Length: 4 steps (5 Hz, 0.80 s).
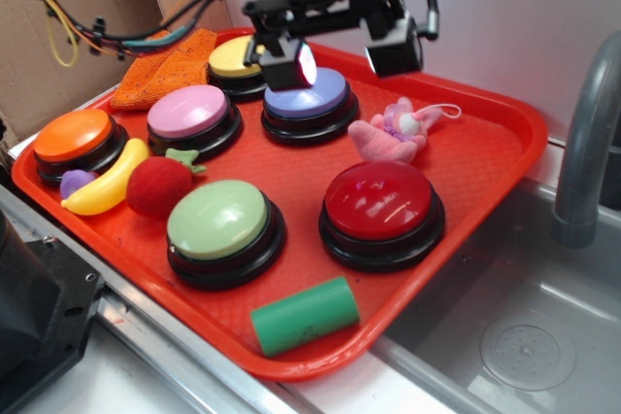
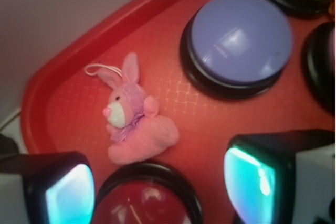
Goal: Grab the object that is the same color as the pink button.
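Six large round dome push-buttons on black bases sit on a red plastic tray (image 1: 505, 133), listed here from left to right in the exterior view. At the far left is the orange button (image 1: 75, 135), with a yellow plastic banana (image 1: 109, 181) and a red plush strawberry (image 1: 158, 185) just in front of it. Next is the pink button (image 1: 189, 111), pale pink on top, and behind it an orange knitted cloth (image 1: 165, 70). A pale green button (image 1: 218, 219) stands nearer the front edge, a yellow button (image 1: 238, 57) at the rear, and a lavender-blue button (image 1: 306, 97) at the middle rear. A green cylinder (image 1: 305, 314) lies on its side at the front rim. A red button (image 1: 378, 200) follows.

The small pink plush bunny toy (image 1: 393, 133) lies on the tray floor between the lavender-blue and red buttons, toward the right rear corner, close to the red button; contact cannot be confirmed. It has a pink body, two upright ears, a white face with a pink nose, a lilac patch on head and chest, and a thin white loop string.

The black gripper (image 1: 340, 57) hangs above the lavender-blue button, jaws spread apart, holding nothing, with the bunny apart from both fingers (image 2: 251, 177).
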Motion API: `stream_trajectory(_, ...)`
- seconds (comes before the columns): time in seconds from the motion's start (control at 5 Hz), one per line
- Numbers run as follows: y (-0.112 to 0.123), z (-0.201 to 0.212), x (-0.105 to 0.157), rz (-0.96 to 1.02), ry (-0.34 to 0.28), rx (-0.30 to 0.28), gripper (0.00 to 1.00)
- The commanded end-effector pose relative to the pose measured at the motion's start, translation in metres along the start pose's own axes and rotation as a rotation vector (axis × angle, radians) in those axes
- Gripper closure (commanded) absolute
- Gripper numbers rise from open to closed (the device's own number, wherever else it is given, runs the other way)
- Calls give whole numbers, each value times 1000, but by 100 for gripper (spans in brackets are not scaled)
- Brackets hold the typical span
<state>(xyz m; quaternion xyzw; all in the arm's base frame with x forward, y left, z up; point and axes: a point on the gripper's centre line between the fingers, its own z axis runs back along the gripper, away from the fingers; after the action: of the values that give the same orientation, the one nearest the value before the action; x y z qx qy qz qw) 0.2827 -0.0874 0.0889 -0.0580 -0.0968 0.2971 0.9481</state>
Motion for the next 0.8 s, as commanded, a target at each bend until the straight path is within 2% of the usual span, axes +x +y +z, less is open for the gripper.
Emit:
stream_trajectory(0.0,-13,-26,17,18,-35,-3,0)
stream_trajectory(0.2,-20,-37,16,8,-39,-9,0)
stream_trajectory(0.6,-20,-60,14,-2,-23,28,0)
